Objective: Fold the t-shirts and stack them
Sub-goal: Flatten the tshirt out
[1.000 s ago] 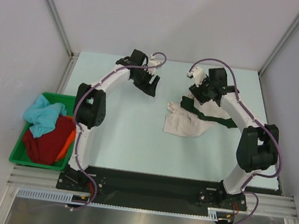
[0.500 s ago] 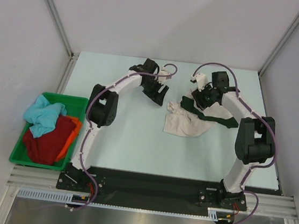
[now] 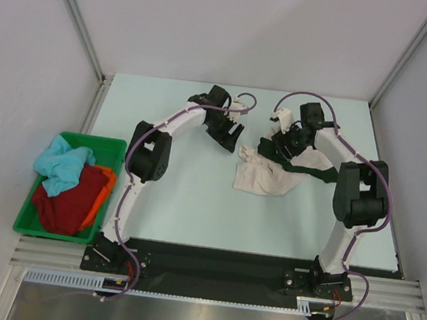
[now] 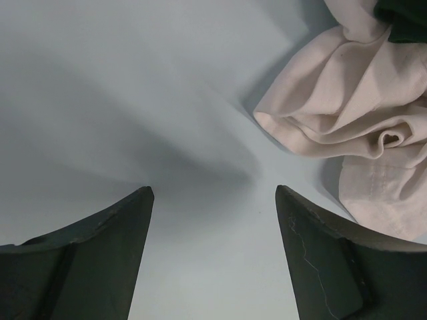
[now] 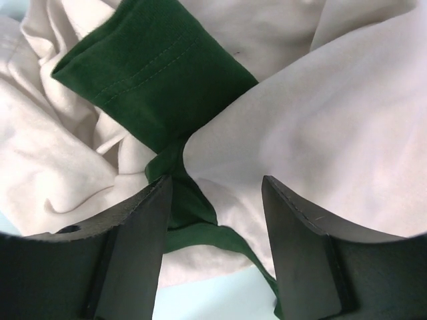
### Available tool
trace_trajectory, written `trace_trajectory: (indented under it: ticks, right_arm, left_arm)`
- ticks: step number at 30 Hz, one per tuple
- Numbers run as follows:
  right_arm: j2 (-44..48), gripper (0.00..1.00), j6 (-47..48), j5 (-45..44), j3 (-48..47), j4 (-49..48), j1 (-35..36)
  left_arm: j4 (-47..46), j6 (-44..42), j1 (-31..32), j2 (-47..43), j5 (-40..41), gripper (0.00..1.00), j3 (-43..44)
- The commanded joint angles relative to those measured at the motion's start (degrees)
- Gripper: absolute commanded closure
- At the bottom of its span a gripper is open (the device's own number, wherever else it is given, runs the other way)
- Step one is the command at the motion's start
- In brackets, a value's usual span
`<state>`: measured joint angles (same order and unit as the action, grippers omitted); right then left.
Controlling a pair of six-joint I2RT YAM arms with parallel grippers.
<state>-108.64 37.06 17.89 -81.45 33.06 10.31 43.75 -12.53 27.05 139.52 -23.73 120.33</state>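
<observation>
A crumpled cream t-shirt [image 3: 267, 180] lies mid-table, tangled with a dark green t-shirt [image 3: 306, 170]. My right gripper [image 3: 278, 145] hovers over the far end of this heap. In the right wrist view its jaws [image 5: 217, 183] stand open, straddling a twisted green strip [image 5: 150, 63] that crosses the cream cloth [image 5: 313, 127]; nothing is pinched. My left gripper [image 3: 228, 135] is just left of the heap, open, with bare table between its fingers [image 4: 213, 193]. The cream shirt's rumpled edge [image 4: 347, 113] lies ahead of it to the right.
A green bin [image 3: 25, 220] at the table's left edge holds a light blue shirt [image 3: 60, 164], a dark red one [image 3: 70, 201] and an orange one [image 3: 102, 192]. White walls and metal posts enclose the table's far side.
My left arm has swung right, bringing its gripper close to the cream shirt. The right gripper has moved lower over the heap. The shirts lie as before.
</observation>
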Motion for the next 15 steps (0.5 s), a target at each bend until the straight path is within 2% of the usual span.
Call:
trace_trajectory:
  ticks: [1, 8, 15]
  right_arm:
    - [5.18, 0.37, 0.38, 1.45, -0.73, 1.04, 0.68]
    - [8.79, 0.39, 1.26, 1.62, 2.87, 1.57, 2.88]
    - [6.78, 0.41, 1.00, 1.19, 4.02, 1.66, 3.23]
  left_arm:
    - [-0.86, -0.56, 0.29, -0.74, 0.08, 0.20, 1.66]
    - [-0.77, -0.65, 0.20, -1.10, 0.43, 0.20, 0.78]
    - [-0.77, -0.82, 0.29, -1.53, 1.22, 0.20, 0.69]
